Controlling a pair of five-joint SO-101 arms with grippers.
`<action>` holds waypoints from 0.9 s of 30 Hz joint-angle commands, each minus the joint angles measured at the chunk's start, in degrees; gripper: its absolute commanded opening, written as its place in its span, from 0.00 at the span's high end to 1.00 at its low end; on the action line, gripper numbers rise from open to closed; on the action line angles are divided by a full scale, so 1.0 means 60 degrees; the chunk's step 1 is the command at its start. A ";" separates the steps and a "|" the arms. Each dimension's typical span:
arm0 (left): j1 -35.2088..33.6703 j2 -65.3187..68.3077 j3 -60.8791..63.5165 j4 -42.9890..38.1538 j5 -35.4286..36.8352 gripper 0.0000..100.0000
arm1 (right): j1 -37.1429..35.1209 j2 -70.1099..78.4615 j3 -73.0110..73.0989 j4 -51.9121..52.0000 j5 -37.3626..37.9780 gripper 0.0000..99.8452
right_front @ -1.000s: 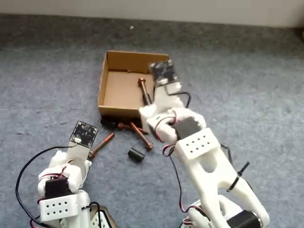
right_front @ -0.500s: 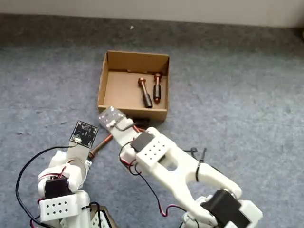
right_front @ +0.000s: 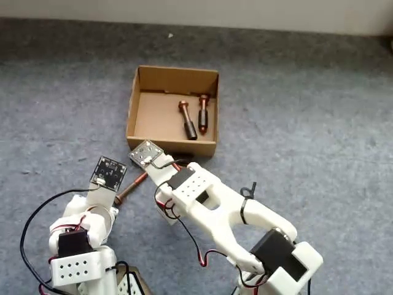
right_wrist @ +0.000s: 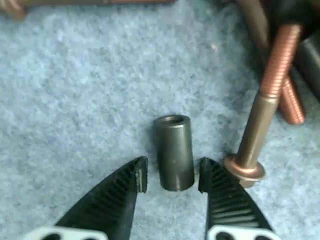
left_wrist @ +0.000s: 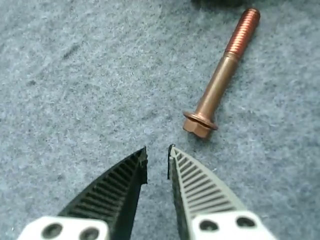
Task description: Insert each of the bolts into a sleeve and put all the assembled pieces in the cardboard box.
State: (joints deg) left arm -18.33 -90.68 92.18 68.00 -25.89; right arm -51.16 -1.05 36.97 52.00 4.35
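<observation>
A dark sleeve (right_wrist: 175,152) lies on the grey carpet between the fingers of my open right gripper (right_wrist: 172,176), which do not clamp it. A copper bolt (right_wrist: 260,125) lies right beside it, with more bolts (right_wrist: 292,102) piled just behind. My left gripper (left_wrist: 157,157) hovers over the carpet with a narrow gap between its fingers and nothing in it; a copper bolt (left_wrist: 217,85) lies just ahead of it. The cardboard box (right_front: 131,110) holds two bolts in sleeves (right_front: 187,121) (right_front: 204,115). In the high view the right arm (right_front: 202,196) lies across the spot in front of the box.
The box's front wall (right_front: 178,146) stands just beyond the right arm's wrist board (right_front: 146,153). The left arm (right_front: 86,227) is at the near left, with the lone bolt (right_front: 132,186) between the two arms. Open carpet lies to the right of the box.
My right arm swung back from over the box to the pile in front of it and came down around the sleeve. A second assembled piece now lies in the box. The left arm kept still.
</observation>
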 commanded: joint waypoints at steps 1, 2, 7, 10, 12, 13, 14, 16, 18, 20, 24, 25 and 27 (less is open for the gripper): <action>-0.0125 -0.0051 -0.0037 0.0029 -0.0073 0.91 | 0.0168 -0.0066 -0.0403 -0.0183 0.0088 0.83; -0.0125 -0.0051 -0.0037 0.0029 -0.0073 0.91 | 0.0168 -0.0066 -0.0403 -0.0183 0.0088 0.83; -0.0125 -0.0051 -0.0037 0.0029 -0.0059 0.91 | 0.0198 0.0037 -0.0330 -0.1385 0.0088 0.83; -0.0125 -0.0051 -0.0037 0.0029 -0.0059 0.91 | 0.0183 0.0315 -0.0330 -0.1692 0.0088 0.83; -0.0125 -0.0051 -0.0037 0.0029 -0.0059 0.91 | 0.0183 0.0520 -0.0359 -0.1692 0.0088 0.83; -0.0125 -0.0051 -0.0037 0.0029 -0.0059 0.91 | 0.0183 0.0579 -0.0359 -0.1692 0.0103 0.84; -0.0125 -0.0051 -0.0037 0.0029 -0.0059 0.91 | 0.0183 0.0623 -0.0344 -0.1692 0.0132 0.87; -0.0125 -0.0051 -0.0037 0.0029 -0.0059 0.91 | 0.0183 0.0623 -0.0315 -0.1692 0.0645 0.94; -0.0125 -0.0051 -0.0037 0.0029 -0.0059 0.91 | 0.0198 0.0623 -0.0300 -0.1663 0.1201 1.00; -0.0125 -0.0051 -0.0037 0.0029 -0.0059 0.91 | 0.0212 0.0623 -0.0300 -0.1297 0.1275 0.99; -0.0125 -0.0051 -0.0037 0.0029 -0.0059 0.91 | 0.0198 0.0432 -0.0388 -0.0388 0.1231 1.00; -0.0125 -0.0051 -0.0037 0.0029 -0.0059 0.91 | 0.0183 0.0227 -0.0374 -0.0271 0.1231 1.00; -0.0125 -0.0051 -0.0037 0.0029 -0.0059 0.91 | 0.0168 -0.0403 -0.0271 -0.0183 0.1216 1.00</action>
State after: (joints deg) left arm -18.33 -90.68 92.18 68.00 -25.89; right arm -49.76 1.49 35.47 48.57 11.03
